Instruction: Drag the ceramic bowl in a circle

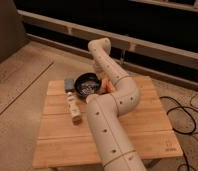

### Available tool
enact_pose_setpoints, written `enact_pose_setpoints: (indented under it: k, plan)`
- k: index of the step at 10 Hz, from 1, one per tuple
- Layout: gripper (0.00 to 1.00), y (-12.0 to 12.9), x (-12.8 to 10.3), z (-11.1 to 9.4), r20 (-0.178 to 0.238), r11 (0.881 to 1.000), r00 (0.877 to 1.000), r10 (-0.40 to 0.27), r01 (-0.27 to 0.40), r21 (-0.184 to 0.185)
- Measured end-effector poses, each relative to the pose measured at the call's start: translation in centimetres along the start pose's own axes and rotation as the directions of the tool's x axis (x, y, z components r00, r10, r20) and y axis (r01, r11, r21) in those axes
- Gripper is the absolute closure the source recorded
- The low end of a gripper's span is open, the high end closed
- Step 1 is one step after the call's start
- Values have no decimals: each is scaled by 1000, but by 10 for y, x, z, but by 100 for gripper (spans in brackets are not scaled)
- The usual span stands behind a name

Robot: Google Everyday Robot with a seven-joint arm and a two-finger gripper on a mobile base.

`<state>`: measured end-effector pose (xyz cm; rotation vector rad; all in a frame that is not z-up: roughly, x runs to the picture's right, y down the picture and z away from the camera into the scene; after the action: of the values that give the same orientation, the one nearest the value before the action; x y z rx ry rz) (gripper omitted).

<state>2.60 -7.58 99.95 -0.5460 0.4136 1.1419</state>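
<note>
Though arm hides it, tool by ceramic bowl

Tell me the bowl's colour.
The bowl is glossy black with pale flecks inside, camera view; gripper by its right rim.

I see a glossy, dark ceramic bowl near the far edge of the surface, which is pale, matt wooden planks. My arm looks like smooth cream plastic, and its gripper is at the bowl's rim.
</note>
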Motion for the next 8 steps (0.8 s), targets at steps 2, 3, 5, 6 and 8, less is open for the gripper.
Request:
enact_pose_setpoints:
  k: [2, 3, 5, 6, 8]
  plan:
    - [100, 1, -5, -13, 20, 1000, 1000, -6, 6, -6]
    - [100, 0, -7, -23, 39, 1000, 999, 1, -1, -20]
    - [100, -8, -8, -40, 67, 998, 997, 35, -32, -47]
    - [100, -13, -6, -43, 69, 997, 996, 54, -50, -55]
    - [100, -26, 7, -41, 43, 994, 995, 95, -92, -64]
